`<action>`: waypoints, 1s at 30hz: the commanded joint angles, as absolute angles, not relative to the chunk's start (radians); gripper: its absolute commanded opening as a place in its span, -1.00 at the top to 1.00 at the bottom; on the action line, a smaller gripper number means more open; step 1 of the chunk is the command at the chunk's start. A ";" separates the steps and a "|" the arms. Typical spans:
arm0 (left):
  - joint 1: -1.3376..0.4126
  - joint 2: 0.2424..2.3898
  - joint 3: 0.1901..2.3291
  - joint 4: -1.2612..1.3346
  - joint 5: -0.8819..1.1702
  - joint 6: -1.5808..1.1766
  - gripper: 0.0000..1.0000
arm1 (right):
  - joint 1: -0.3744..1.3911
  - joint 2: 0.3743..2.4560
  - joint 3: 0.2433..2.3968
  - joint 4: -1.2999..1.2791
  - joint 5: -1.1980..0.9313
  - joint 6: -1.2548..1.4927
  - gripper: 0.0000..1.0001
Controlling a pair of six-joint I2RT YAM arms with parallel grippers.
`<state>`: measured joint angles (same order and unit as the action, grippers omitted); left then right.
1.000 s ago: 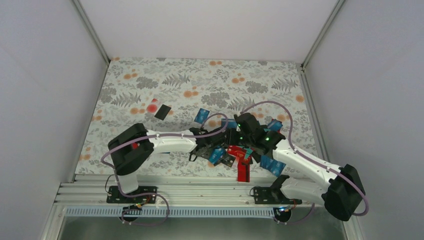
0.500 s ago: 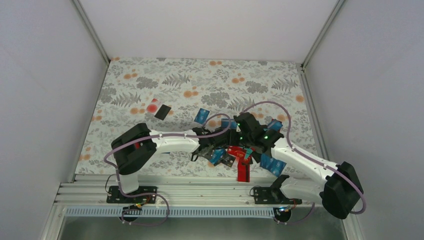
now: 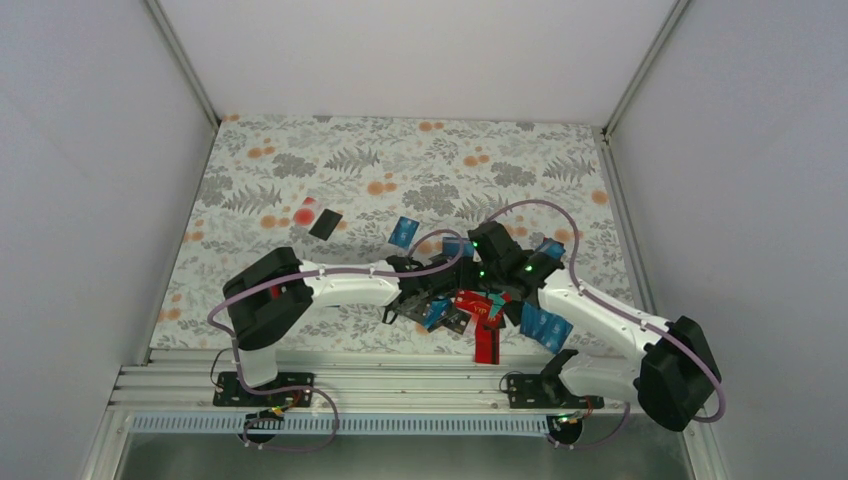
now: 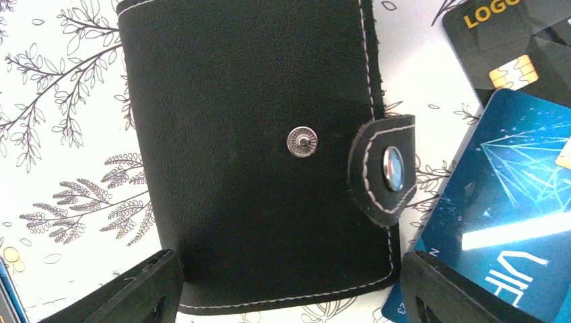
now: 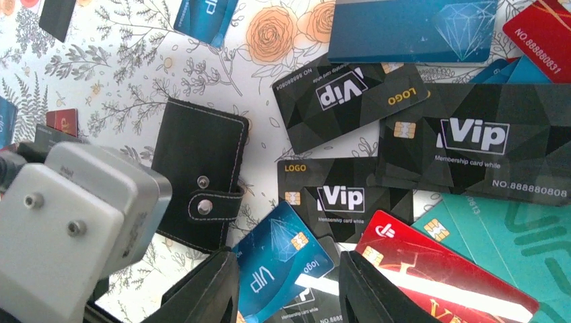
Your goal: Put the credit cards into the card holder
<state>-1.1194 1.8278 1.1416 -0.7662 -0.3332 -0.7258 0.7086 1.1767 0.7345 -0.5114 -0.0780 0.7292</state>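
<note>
Black card holder (image 4: 256,155) flat, strap unsnapped, credit cards (image 5: 404,155) overlapping beside

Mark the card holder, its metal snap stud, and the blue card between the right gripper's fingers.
card holder (image 4: 236,168), left wrist view, on its black leather face.
snap stud (image 4: 301,142), left wrist view, on its metal centre.
blue card (image 5: 276,249), right wrist view, on its diamond print.

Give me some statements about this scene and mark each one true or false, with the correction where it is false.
1. The card holder lies between the open left fingers. True.
2. Its snap tab covers the stud. False: the stud is bare beside the tab.
3. A blue card lies between the right fingers. True.
4. Every card is black. False: a red card and a teal card lie nearby.
</note>
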 commanded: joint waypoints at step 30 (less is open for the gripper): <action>-1.080 1.652 1.107 -0.637 -0.367 -0.718 0.95 | 0.672 1.411 0.871 -0.392 -0.235 0.675 0.33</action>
